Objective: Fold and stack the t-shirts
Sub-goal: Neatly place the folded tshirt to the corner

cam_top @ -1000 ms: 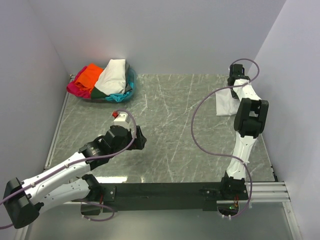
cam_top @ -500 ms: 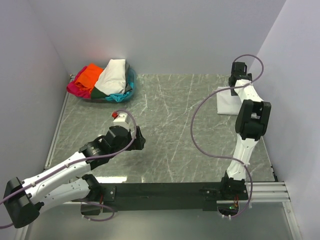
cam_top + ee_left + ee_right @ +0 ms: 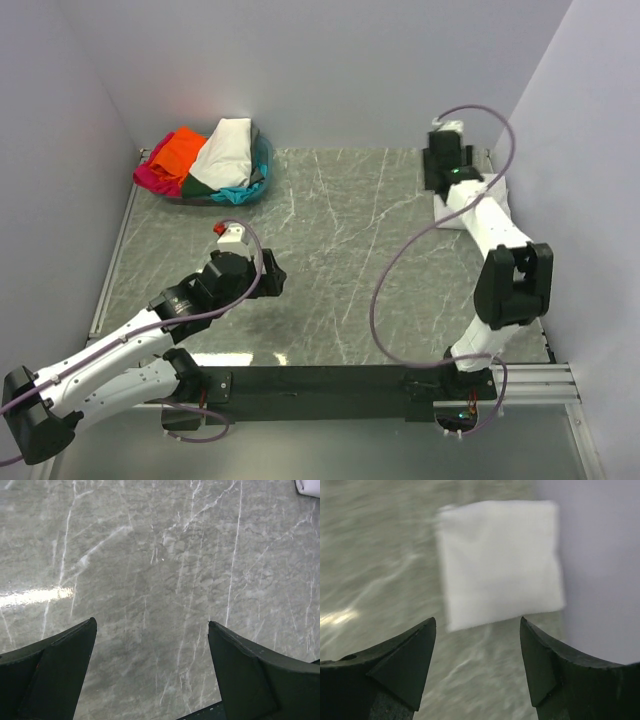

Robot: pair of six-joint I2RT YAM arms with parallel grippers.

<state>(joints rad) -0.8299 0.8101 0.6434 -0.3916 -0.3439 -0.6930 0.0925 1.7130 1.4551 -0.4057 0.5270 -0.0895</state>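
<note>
A plain white t-shirt (image 3: 500, 562), folded into a square, lies flat at the far right of the table beside the wall; from above only its edge (image 3: 445, 212) shows under the right arm. My right gripper (image 3: 477, 625) is open just short of its near edge, with nothing between the fingers. From above, the right gripper (image 3: 443, 172) sits over the shirt's far-left part. The other t-shirts are heaped at the far left: cream-white (image 3: 226, 148), orange (image 3: 180, 150), magenta-pink (image 3: 150, 178), teal (image 3: 240, 192) and dark green (image 3: 195, 185). My left gripper (image 3: 152, 625) is open over bare marble (image 3: 268, 276).
The heaped shirts lie in a bluish basket (image 3: 263, 160) in the far left corner. Grey walls close the table on the left, back and right. A metal rail (image 3: 112, 260) runs along the left edge. A purple cable (image 3: 385, 270) loops from the right arm over the table.
My right gripper has opened and moved up and to the left over the white shirt. The left arm has shifted slightly left.
</note>
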